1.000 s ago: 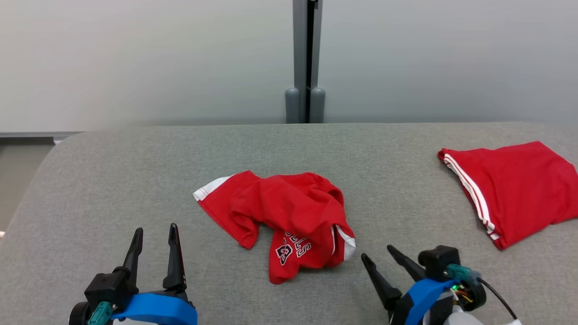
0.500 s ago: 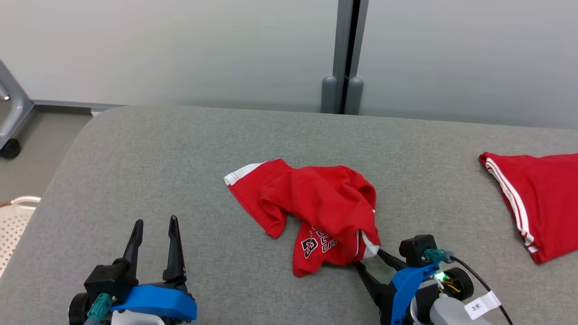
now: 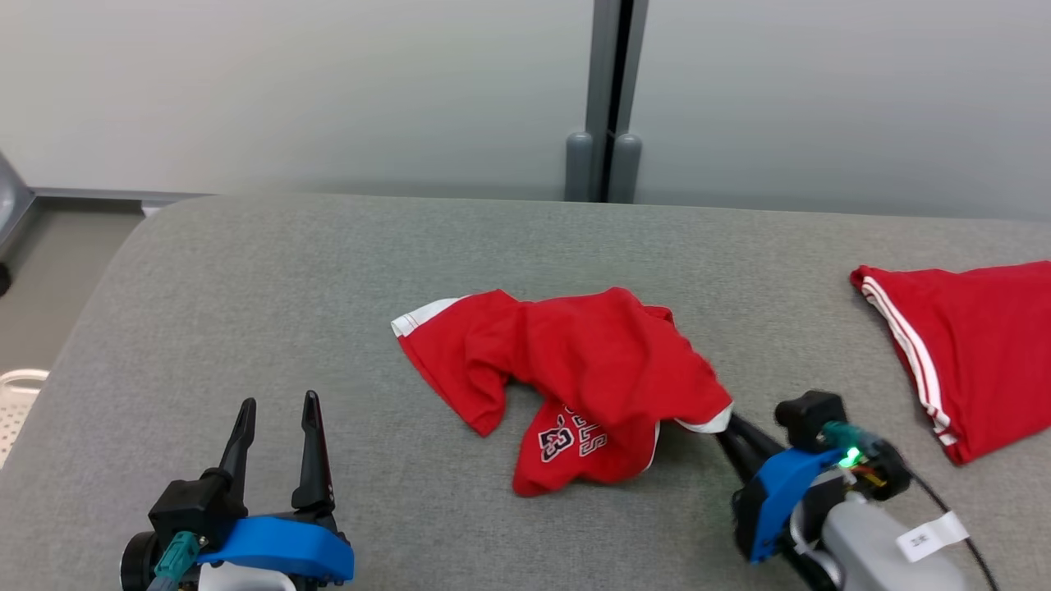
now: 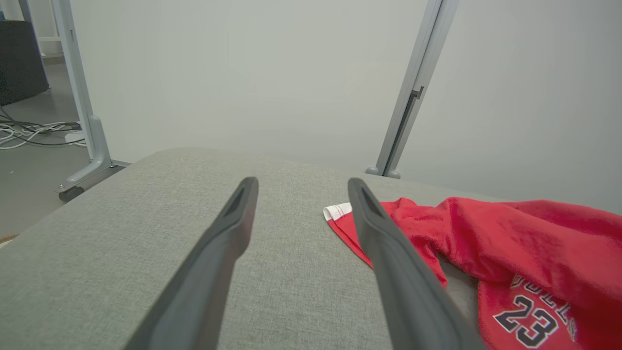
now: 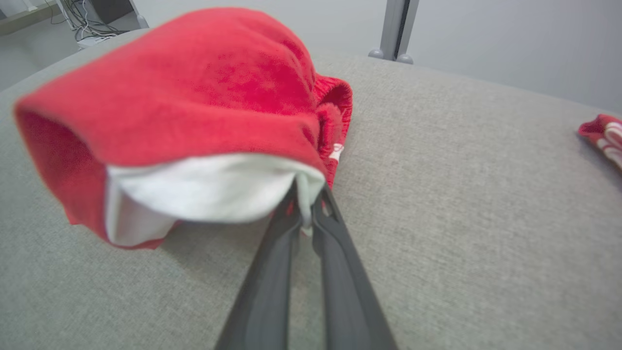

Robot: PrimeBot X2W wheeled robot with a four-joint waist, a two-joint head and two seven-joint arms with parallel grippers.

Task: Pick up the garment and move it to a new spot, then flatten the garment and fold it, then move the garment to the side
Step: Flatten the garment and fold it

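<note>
Left gripper: nearest you on the left, fingers spread wide with nothing between them, well apart from the cloth.
Right gripper: fingers pinched together on the white-trimmed hem of the red 23 garment, at its near right corner.
Red 23 garment: crumpled mid-way across the grey padded table; the gripped hem is raised and the rest lies down.
Step in hand: the flattening, by my reading; the grip is made and the hem is being pulled out, with the bulk still on the table.
Next move: draw the hem a little to the right to lay the garment flatter, then let go. Keep clear of the striped red garment at far right.
</note>
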